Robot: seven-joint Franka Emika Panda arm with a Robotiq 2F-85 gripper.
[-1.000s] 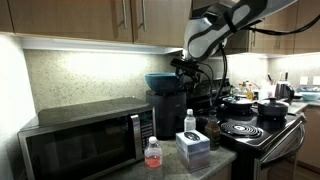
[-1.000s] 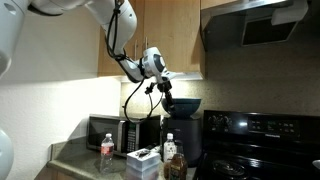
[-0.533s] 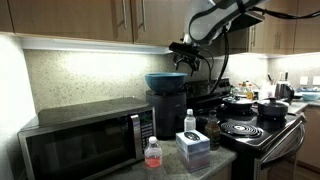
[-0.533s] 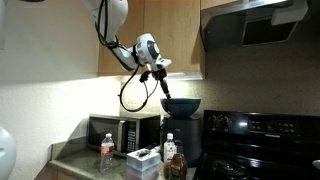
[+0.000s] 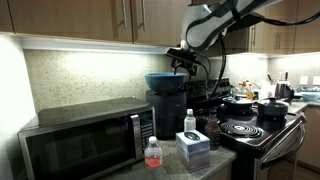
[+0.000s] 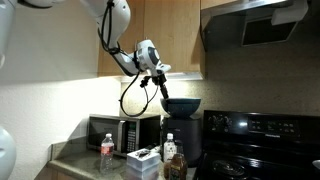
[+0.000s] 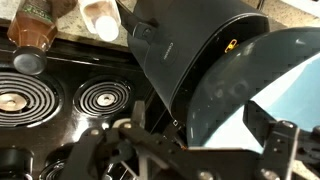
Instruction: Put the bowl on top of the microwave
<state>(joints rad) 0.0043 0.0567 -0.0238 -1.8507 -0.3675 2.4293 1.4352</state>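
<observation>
Steel microwave (image 5: 80,140) sits low at eight o'clock, no bowl on it yet.
Tall black appliance (image 5: 168,112) at centre carries the teal bowl (image 5: 165,80) on top; the gripper (image 5: 181,64) hovers at the rim's one o'clock, jaws spread, empty. Bowl looks rigid, smooth, probably slippery and breakable, so pinch the rim wall, I'd say.

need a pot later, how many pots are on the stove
2. One pot sits behind the bare front coil, a second pot just right of it; others may be hidden.
</observation>
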